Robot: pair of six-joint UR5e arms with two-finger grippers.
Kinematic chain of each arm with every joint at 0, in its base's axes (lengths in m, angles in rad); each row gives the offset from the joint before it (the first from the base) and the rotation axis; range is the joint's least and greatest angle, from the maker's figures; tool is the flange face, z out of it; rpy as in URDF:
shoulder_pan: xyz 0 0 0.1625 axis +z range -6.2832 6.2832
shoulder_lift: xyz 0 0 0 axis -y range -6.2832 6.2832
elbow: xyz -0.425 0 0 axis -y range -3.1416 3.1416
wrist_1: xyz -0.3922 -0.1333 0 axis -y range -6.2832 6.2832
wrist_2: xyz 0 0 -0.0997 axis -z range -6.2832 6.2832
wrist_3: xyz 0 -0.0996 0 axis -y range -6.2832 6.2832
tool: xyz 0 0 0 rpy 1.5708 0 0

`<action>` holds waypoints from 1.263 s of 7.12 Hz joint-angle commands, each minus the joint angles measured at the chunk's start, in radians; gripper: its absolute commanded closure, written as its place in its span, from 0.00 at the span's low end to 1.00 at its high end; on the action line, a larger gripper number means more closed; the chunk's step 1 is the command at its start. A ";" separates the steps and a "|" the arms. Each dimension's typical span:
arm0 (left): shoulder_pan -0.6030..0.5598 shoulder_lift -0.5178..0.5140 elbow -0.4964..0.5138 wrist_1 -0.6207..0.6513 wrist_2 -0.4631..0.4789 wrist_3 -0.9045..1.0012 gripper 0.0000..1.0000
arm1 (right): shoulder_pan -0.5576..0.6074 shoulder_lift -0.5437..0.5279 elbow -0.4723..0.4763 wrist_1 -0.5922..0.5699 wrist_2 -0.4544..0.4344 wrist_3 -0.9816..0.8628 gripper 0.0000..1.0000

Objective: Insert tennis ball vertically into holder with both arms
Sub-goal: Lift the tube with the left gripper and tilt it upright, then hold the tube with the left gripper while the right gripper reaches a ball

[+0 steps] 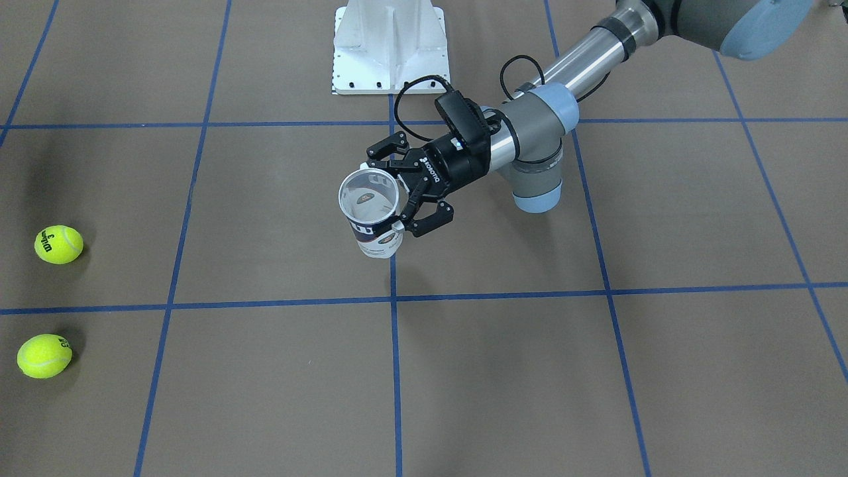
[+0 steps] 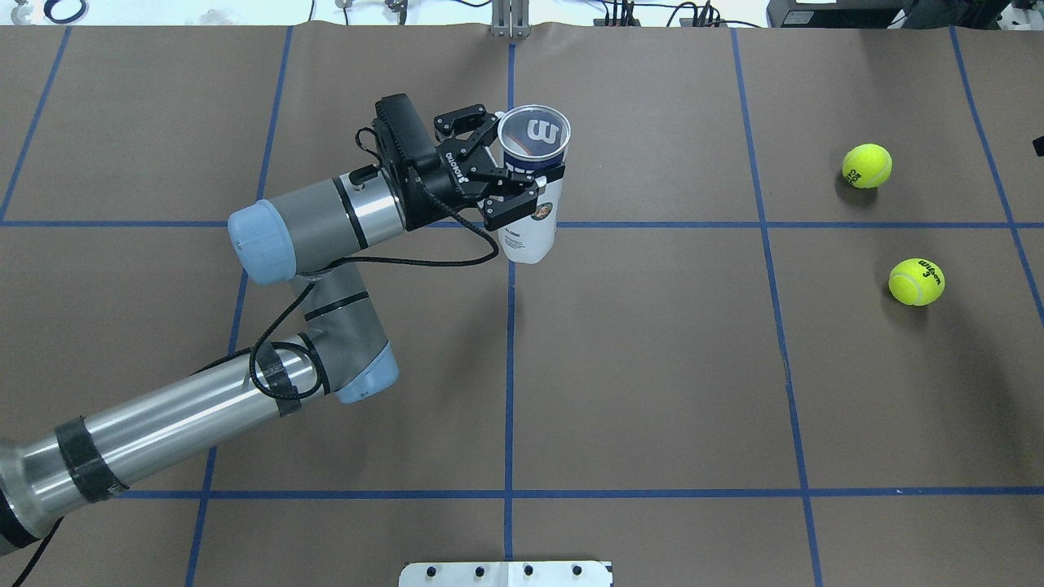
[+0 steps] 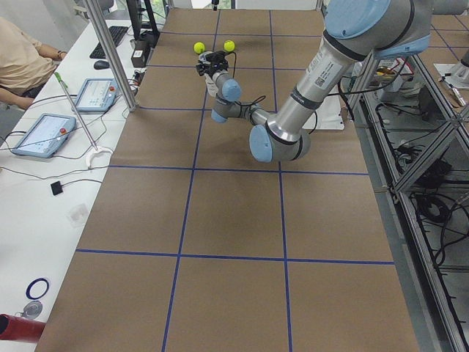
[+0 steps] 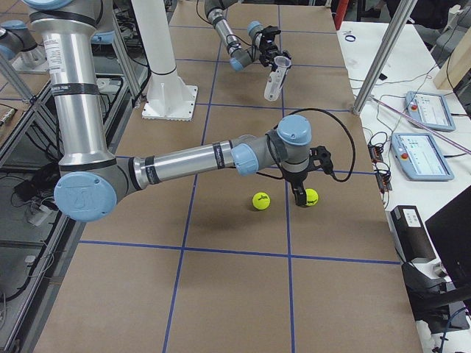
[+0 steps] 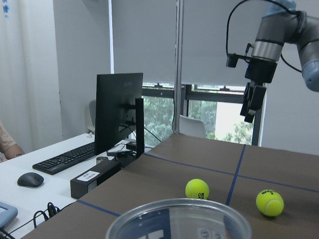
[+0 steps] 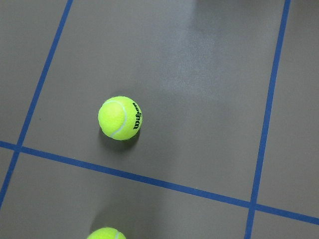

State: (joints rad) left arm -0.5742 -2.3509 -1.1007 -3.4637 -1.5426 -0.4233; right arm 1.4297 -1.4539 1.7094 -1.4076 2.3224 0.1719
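My left gripper [image 1: 387, 192] is shut on the holder [image 1: 381, 242], a clear can with a navy and white label. It grips the can just below the open rim and holds it upright above the table [image 2: 652, 367]. The holder [image 2: 534, 212] shows its open mouth in the overhead view, and its rim [image 5: 174, 221] fills the bottom of the left wrist view. Two yellow tennis balls [image 2: 867, 165] [image 2: 917, 281] lie on the table far to the right. My right gripper [image 5: 251, 107] hangs fingers-down above them; I cannot tell whether it is open or shut.
The white pedestal base [image 1: 391, 46] stands at the robot's side of the table. Blue tape lines grid the brown surface. A desk with a monitor [image 5: 119, 114] and keyboard runs along the far edge, and a person [image 3: 22, 59] sits there.
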 commanded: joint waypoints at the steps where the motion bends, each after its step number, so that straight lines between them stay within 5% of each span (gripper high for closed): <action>1: 0.005 0.021 0.062 -0.078 0.033 0.012 0.20 | -0.011 0.029 0.002 -0.001 0.000 0.047 0.01; 5: 0.008 0.013 0.114 -0.078 0.050 0.014 0.20 | -0.116 0.061 -0.026 0.004 -0.011 0.221 0.01; 9: 0.016 0.012 0.122 -0.077 0.050 0.014 0.20 | -0.241 0.038 -0.027 0.039 -0.126 0.354 0.01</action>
State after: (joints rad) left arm -0.5627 -2.3391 -0.9842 -3.5405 -1.4926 -0.4096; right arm 1.2143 -1.4035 1.6840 -1.3938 2.2140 0.5070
